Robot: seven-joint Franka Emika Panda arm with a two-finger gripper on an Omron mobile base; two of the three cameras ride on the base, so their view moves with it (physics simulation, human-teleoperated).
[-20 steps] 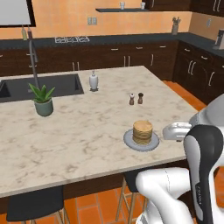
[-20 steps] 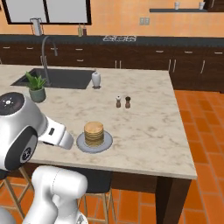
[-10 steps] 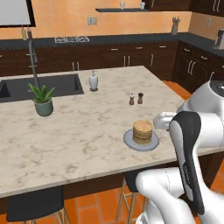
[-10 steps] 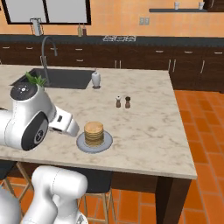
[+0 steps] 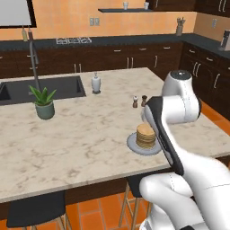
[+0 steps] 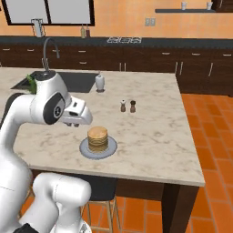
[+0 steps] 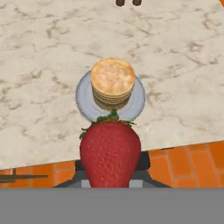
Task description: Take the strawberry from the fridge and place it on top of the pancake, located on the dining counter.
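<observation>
Hand view: the gripper (image 7: 111,168) is clamped on the strawberry (image 7: 110,151), above the bench (image 7: 39,52) edge just short of the pancake (image 7: 112,81) stack on its grey plate (image 7: 139,97). Salt and pepper shakers (image 6: 127,106) stand beyond, close together.

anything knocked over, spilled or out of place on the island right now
Nothing stands out. The pancake stack sits straight on its plate, the two shakers and the potted plant stand upright, and the gripper holds the strawberry short of the counter edge.
</observation>
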